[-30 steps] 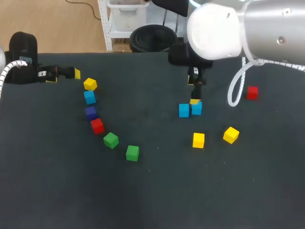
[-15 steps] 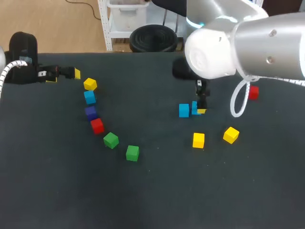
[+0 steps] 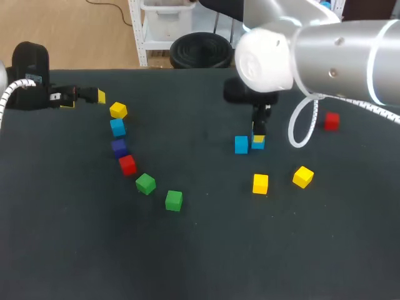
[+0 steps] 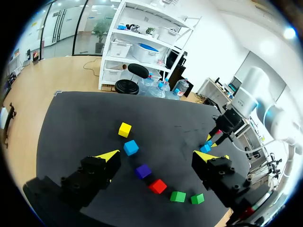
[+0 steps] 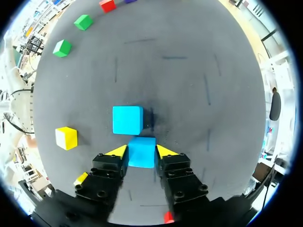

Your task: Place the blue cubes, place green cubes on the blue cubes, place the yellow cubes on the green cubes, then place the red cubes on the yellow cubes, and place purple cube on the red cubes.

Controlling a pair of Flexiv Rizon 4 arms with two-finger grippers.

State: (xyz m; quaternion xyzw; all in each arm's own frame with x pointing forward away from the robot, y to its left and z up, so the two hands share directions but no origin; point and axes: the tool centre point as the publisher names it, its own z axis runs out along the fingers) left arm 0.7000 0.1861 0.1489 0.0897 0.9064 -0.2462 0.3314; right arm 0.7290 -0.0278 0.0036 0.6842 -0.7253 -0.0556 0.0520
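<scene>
The right pincer (image 5: 141,151) grips a plain blue cube (image 5: 141,156) on the desk (image 3: 206,250); the left pincer (image 4: 159,157) is wide open, empty. Three blue cubes (image 3: 117,127), three yellow cubes (image 3: 260,184), two green cubes (image 3: 145,184), two red cubes (image 3: 127,164), one purple cube (image 3: 119,147).

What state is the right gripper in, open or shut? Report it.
Shut on the blue cube: in the right wrist view, both yellow fingers of the right gripper touch its opposite sides.
</scene>
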